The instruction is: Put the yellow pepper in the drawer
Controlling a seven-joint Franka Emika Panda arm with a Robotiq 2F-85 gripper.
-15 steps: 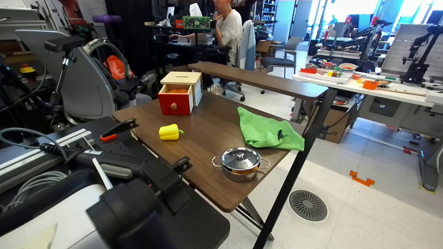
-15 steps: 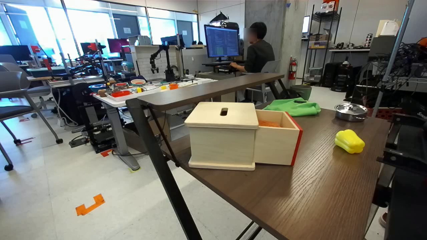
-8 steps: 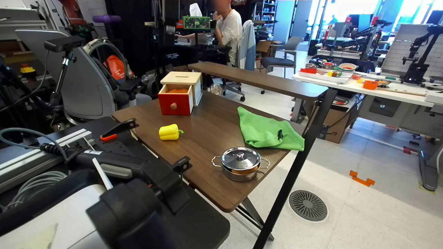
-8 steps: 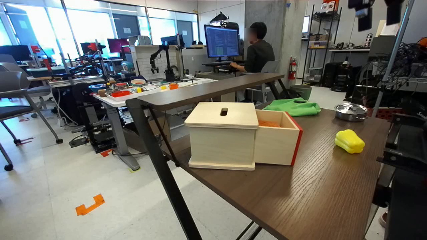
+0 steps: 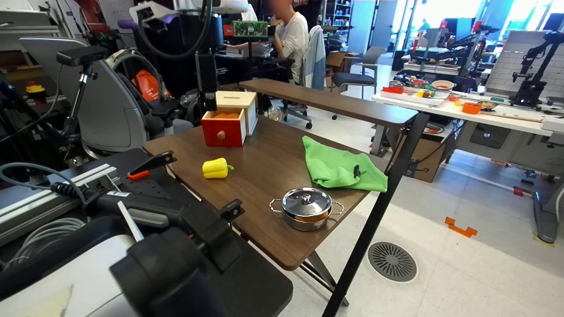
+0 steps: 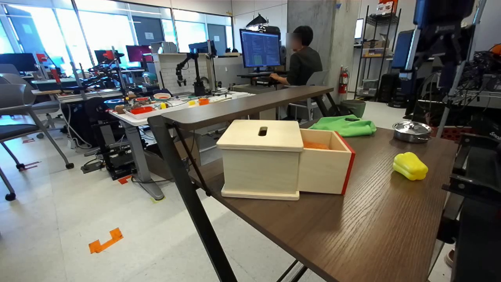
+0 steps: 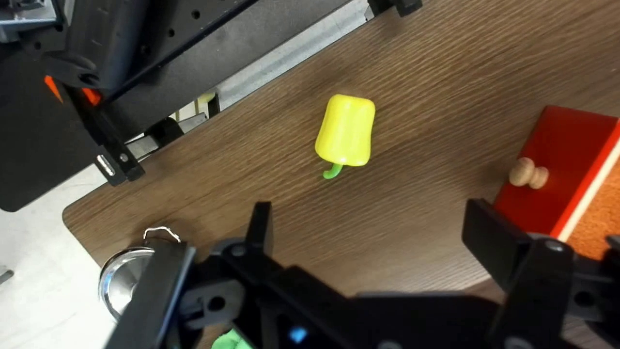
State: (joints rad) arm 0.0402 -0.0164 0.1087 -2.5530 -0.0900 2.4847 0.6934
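The fingers (image 7: 491, 237) are held wide apart above the worktop (image 7: 382, 232), with nothing gripped. In the wrist view the yellow pepper (image 7: 345, 131) is seen lying on its side, below and beyond them, roughly in line with the gap between. The drawer (image 7: 571, 145) is seen below and off to one side, partly hidden by one finger, already pulled out, with orange material (image 7: 600, 208) inside. The approach is judged to be the step in hand, the grasp not yet made. Next, the fingers should be brought over the yellow pepper, lowered astride its body and closed; the drawer's front must then be cleared.
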